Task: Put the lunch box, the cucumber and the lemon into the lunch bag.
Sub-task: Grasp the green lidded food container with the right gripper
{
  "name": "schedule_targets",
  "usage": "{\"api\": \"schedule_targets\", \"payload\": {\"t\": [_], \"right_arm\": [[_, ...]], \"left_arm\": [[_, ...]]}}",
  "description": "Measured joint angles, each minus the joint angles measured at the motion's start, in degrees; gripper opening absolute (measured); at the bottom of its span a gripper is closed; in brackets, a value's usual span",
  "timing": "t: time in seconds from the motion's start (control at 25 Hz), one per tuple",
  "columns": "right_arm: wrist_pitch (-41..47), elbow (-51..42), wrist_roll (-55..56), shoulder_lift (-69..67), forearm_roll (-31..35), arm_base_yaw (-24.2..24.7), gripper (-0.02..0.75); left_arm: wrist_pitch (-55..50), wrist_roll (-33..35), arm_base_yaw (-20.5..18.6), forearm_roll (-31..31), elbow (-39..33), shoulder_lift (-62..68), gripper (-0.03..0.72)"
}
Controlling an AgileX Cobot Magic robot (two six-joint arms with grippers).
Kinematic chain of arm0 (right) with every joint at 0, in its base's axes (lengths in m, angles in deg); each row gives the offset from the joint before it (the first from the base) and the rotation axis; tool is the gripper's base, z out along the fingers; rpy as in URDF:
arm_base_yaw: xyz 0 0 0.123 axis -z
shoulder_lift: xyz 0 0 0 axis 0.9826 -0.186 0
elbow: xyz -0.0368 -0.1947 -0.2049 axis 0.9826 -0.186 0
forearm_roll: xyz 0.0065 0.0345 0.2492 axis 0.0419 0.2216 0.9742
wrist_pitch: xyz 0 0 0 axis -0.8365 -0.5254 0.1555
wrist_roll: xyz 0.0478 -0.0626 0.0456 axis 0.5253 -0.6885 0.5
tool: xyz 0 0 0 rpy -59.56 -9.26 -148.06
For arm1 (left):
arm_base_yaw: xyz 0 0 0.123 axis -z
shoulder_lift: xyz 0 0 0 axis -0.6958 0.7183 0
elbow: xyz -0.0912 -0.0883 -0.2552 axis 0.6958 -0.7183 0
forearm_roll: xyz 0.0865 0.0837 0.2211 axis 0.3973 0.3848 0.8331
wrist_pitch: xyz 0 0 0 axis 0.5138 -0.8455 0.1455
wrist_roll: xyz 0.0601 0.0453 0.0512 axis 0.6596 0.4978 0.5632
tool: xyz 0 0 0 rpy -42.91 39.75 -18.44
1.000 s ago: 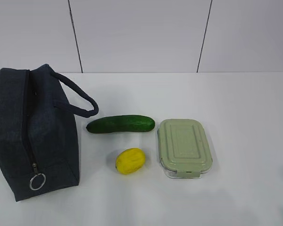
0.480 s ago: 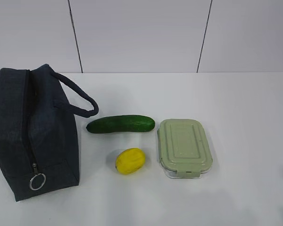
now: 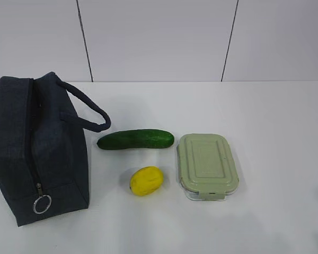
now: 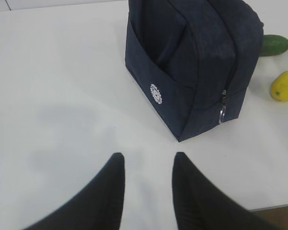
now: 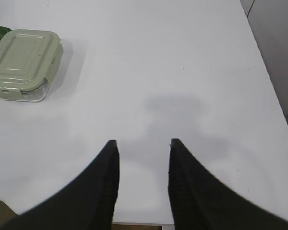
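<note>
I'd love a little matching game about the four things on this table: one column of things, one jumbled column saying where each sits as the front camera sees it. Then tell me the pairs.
Things:
1. lunch bag
2. cucumber
3. lemon
4. lunch box

Places:
A. furthest right, lid on
B. nearest the front edge, between the bag and the box
C. far left, standing upright, zipper open
D. lying lengthwise just behind the lemon

Pairs: 1-C, 2-D, 3-B, 4-A
</note>
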Motion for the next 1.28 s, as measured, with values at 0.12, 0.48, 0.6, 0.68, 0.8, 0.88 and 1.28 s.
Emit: {"api": "schedule_targets", "payload": {"t": [0.12, 0.48, 0.6, 0.68, 0.8, 0.88, 1.28], "right_arm": [[0.00, 0.00, 0.00, 0.00, 0.00, 0.00, 0.271], [-0.10, 0.00, 0.00, 0.00, -0.06, 0.00, 0.271], [-0.10, 0.00, 0.00, 0.00, -0.06, 0.00, 0.269], [-0.10, 0.00, 0.00, 0.00, -0.06, 0.00, 0.269], [-0.10, 0.00, 0.00, 0.00, -0.06, 0.00, 0.268], [-0.10, 0.11, 0.00, 0.00, -0.06, 0.00, 0.268], [-9.47, 10.52, 0.18, -10.87, 0.04, 0.00, 0.274]], "left_arm": [[0.00, 0.00, 0.00, 0.00, 0.00, 0.00, 0.242], [0.00, 0.00, 0.00, -0.04, 0.00, 0.00, 0.242], [0.00, 0.00, 0.00, -0.04, 0.00, 0.00, 0.242], [0.00, 0.00, 0.00, -0.13, 0.00, 0.00, 0.242], [0.00, 0.00, 0.00, -0.17, 0.00, 0.00, 0.242], [0.00, 0.00, 0.00, -0.17, 0.00, 0.00, 0.242], [0.00, 0.00, 0.00, -0.30, 0.00, 0.00, 0.242]]}}
